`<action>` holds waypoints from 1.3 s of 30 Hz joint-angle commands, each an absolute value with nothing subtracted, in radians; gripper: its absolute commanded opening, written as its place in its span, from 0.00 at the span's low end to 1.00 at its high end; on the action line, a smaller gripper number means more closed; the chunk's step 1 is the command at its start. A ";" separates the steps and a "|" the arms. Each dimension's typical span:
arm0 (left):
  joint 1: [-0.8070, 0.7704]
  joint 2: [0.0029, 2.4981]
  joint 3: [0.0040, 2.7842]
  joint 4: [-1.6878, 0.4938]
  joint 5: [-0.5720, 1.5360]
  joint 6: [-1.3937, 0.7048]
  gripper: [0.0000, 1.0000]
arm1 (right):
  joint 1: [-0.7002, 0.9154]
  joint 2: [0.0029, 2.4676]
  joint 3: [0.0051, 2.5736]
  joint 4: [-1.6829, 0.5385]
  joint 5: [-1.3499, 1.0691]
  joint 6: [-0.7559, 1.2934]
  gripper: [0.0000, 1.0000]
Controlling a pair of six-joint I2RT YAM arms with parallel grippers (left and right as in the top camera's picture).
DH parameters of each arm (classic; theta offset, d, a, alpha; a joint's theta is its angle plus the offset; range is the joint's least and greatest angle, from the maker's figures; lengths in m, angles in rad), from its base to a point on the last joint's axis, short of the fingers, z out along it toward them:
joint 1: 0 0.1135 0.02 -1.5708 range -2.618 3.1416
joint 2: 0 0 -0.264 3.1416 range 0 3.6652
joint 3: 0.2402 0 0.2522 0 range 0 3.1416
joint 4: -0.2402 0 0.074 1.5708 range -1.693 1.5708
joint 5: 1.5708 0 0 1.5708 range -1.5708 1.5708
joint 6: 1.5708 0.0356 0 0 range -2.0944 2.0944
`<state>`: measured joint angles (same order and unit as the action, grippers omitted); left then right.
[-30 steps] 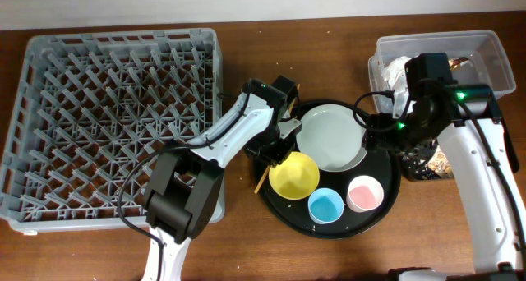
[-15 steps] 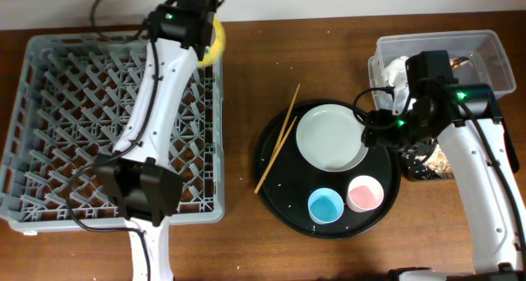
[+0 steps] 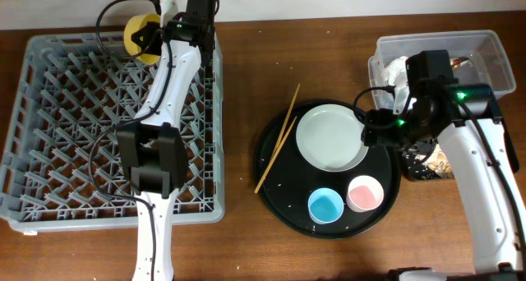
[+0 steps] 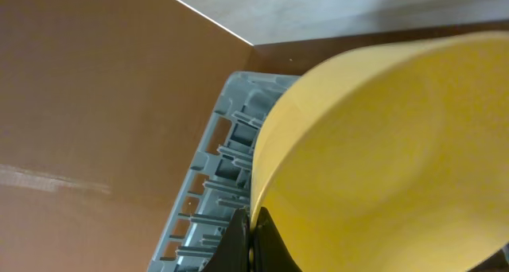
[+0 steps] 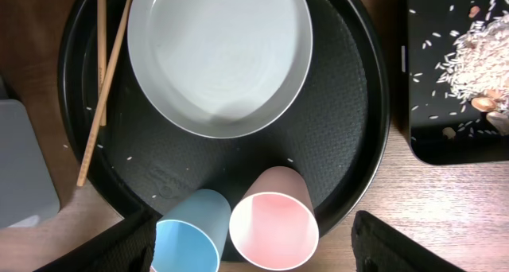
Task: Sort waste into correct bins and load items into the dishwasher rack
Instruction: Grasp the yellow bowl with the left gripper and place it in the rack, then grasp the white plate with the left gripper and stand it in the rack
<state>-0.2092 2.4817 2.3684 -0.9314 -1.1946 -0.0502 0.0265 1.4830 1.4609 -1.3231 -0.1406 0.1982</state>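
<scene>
My left gripper is shut on the rim of the small yellow bowl and holds it on edge over the far side of the grey dishwasher rack. In the left wrist view the bowl fills the right side and my fingertips pinch its rim. My right gripper is open and empty above the round black tray. The tray holds the pale plate, blue cup, pink cup and chopsticks. The right wrist view shows the plate, blue cup and pink cup below my right gripper.
A clear tub at the far right holds white napkins and a shiny wrapper. A shallow black rectangular tray with food scraps lies right of the round tray. The chopsticks overhang the round tray's left rim.
My left arm has carried the yellow bowl leftward along the rack's far edge, from the far right corner towards the middle. My right arm has not moved.
</scene>
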 commanded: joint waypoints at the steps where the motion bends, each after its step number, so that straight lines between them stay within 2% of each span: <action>1: -0.218 2.510 2.372 -0.959 -1.051 -0.060 0.01 | 0.023 1.479 1.476 -1.321 -0.122 0.192 0.80; 11: -0.231 2.510 2.372 -1.034 -1.035 -0.006 0.02 | 0.023 1.479 1.476 -1.322 -0.122 0.192 0.80; 12: -0.241 2.510 2.372 -1.049 -1.036 -0.006 0.17 | 0.023 1.479 1.476 -1.322 -0.122 0.192 0.79; 13: -0.254 2.510 2.372 -1.067 -1.036 -0.006 0.18 | 0.023 1.479 1.476 -1.322 -0.122 0.191 0.80; 14: -0.276 2.510 2.372 -1.084 -1.035 0.018 0.27 | 0.023 1.479 1.476 -1.322 -0.122 0.192 0.80; 17: -0.334 2.509 2.372 -1.094 -1.035 0.104 0.40 | 0.023 1.479 1.476 -1.321 -0.122 0.192 0.79; 19: -0.351 2.500 2.372 -1.111 -1.034 0.104 0.45 | 0.023 1.479 1.476 -1.322 -0.122 0.191 0.80; 21: -0.355 2.461 2.396 -1.171 -0.918 0.103 0.47 | 0.023 1.479 1.476 -1.320 -0.122 0.192 0.79; 24: -0.332 2.300 2.499 -1.324 -0.281 0.104 0.59 | 0.023 1.479 1.476 -1.321 -0.124 0.192 0.80; 25: -0.333 2.258 2.499 -1.372 -0.150 0.131 0.61 | 0.023 1.479 1.476 -1.320 -0.127 0.192 0.79; 28: -0.356 2.238 2.498 -1.557 0.178 0.133 0.59 | 0.025 1.479 1.476 -1.320 -0.126 0.192 0.83; 33: -0.390 2.238 2.493 -1.671 0.442 0.224 0.53 | 0.025 1.479 1.476 -1.321 -0.127 0.200 0.84; 36: -0.468 2.242 2.378 -1.542 0.437 0.177 0.53 | 0.025 1.479 1.476 -1.325 -0.127 0.200 0.84; 37: -0.501 2.243 2.282 -1.431 0.413 0.090 0.52 | 0.025 1.479 1.476 -1.328 -0.127 0.200 0.84; 39: -0.555 2.243 2.059 -1.176 0.396 -0.072 0.37 | 0.025 1.479 1.476 -1.328 -0.127 0.199 0.84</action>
<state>-0.5110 2.2341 2.2337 -1.3266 0.4023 0.0952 0.0265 1.4837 1.4609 -1.3270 -0.1383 0.2020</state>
